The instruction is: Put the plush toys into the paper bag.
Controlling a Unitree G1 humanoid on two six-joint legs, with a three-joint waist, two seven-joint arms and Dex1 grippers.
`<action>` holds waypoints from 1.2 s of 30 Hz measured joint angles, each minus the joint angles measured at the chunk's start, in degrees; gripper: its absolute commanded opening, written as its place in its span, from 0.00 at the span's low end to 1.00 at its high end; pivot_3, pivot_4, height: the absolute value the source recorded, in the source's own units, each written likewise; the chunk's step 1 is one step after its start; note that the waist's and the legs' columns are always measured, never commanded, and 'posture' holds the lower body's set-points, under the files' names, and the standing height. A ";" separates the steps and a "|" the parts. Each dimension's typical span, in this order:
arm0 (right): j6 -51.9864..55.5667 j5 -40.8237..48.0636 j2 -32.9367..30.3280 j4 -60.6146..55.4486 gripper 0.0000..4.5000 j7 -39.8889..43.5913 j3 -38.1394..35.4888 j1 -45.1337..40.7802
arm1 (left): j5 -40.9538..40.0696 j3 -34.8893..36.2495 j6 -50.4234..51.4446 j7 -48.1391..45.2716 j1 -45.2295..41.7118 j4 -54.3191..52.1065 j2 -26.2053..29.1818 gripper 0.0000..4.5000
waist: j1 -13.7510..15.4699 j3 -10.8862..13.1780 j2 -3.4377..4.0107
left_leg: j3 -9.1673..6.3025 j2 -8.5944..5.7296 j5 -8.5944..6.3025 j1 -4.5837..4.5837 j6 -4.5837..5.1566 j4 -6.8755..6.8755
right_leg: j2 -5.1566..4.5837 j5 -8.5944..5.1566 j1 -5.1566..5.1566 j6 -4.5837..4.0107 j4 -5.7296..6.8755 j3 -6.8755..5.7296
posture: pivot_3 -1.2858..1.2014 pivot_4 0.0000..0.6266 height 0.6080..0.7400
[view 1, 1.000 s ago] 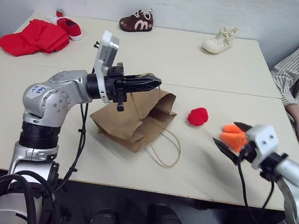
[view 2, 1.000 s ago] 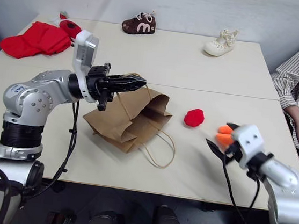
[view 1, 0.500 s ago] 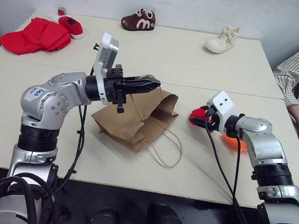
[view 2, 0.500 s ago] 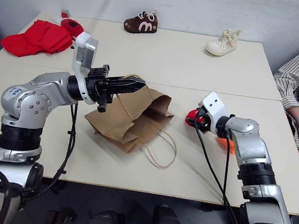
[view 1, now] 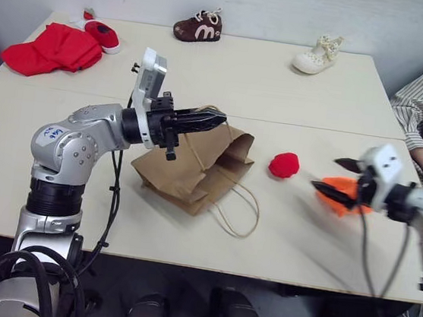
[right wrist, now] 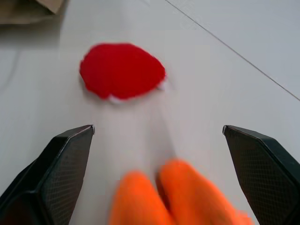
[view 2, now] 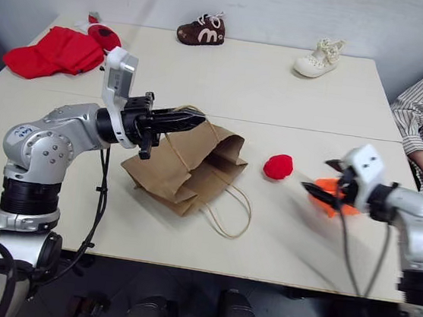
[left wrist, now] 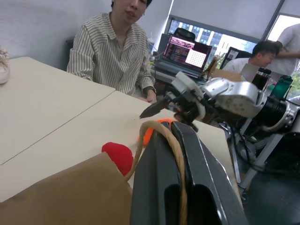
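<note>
Paper bag (view 1: 195,168) mid-bench (view 1: 302,100), ball toy (view 1: 283,164) to its right, lobed toy (view 1: 340,200) further right; shoes at back edge.

Your two head views look forward and down over the surface (view 1: 281,82) from nearly the same spot. The left wrist view faces level across it; the right wrist view sits close above. Both share the red toy (right wrist: 122,70).

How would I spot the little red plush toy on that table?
Start at the crumpled brown paper bag mid-table. Just to its right, lying alone on the bare top, is the red plush toy: small and round like a ball, unlike the flat orange plush toy beyond it.
</note>
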 measured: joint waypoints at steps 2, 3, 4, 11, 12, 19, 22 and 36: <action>1.61 0.01 -2.68 0.11 1.00 0.69 -0.71 1.39 | 0.03 -0.10 -0.15 -0.11 0.43 0.00 -0.15 0.00 | -0.33 -0.03 -0.05 | 0.05 0.01 0.00 0.05 0.00 0.01 | 0.03 0.01 0.01 0.01 0.02 0.05 | 0.52 0.24 1.00; 2.37 -0.62 -3.18 0.67 1.00 0.68 -0.50 1.83 | 0.03 -0.25 -0.21 -0.19 0.63 -0.01 -0.33 0.00 | -0.55 -0.03 -0.05 | 0.08 0.01 0.00 0.08 -0.01 0.01 | 0.04 0.01 0.01 0.01 0.05 0.08 | 0.52 0.24 1.00; 2.81 -1.10 -3.21 1.39 1.00 0.58 0.00 2.02 | 0.04 -0.28 -0.24 -0.20 0.77 0.00 -0.48 0.00 | -0.66 -0.03 -0.05 | 0.08 0.01 0.02 0.08 -0.03 0.01 | 0.04 0.02 0.01 0.00 0.06 0.08 | 0.52 0.24 1.00; 3.52 -3.64 0.82 9.17 0.66 0.84 4.98 -2.96 | 0.19 -1.10 -0.38 -0.70 0.73 0.03 -1.18 0.00 | -0.81 -0.03 -0.05 | 0.08 0.00 0.05 0.09 -0.05 0.02 | 0.04 0.02 0.00 0.00 0.09 0.07 | 0.52 0.24 1.00; 3.57 -3.58 1.37 9.61 0.57 1.17 5.21 -3.76 | 0.27 -1.24 -0.40 -0.79 0.70 0.07 -1.17 0.00 | -0.80 -0.03 -0.05 | 0.08 0.01 0.05 0.09 -0.06 0.02 | 0.04 0.02 0.00 0.00 0.09 0.06 | 0.52 0.24 1.00; -1.31 -1.69 0.96 6.84 0.12 8.41 5.33 -2.29 | 0.29 -1.20 -0.28 -1.19 -0.87 0.83 -0.79 0.00 | -0.33 -0.02 -0.04 | 0.06 0.00 0.05 0.07 -0.06 0.02 | 0.04 0.02 0.00 0.00 0.08 0.04 | 0.52 0.24 1.00; 2.79 8.23 1.43 -5.18 0.08 14.70 4.13 -0.40 | -0.01 -0.79 0.67 -1.24 -1.26 2.02 -0.41 0.00 | -0.41 -0.01 -0.01 | 0.04 0.02 0.06 0.08 -0.09 0.01 | 0.07 0.02 -0.01 0.00 0.11 0.03 | 0.52 0.24 1.00; 16.38 1.56 25.15 -14.54 0.08 -9.54 27.70 -15.93 | -5.24 3.07 6.52 -0.80 -4.10 6.09 -3.46 0.00 | -0.19 -0.02 -0.04 | -0.07 -0.08 0.13 -0.14 0.01 0.10 | -0.12 0.03 -0.13 0.00 0.09 -0.10 | 0.52 0.24 1.00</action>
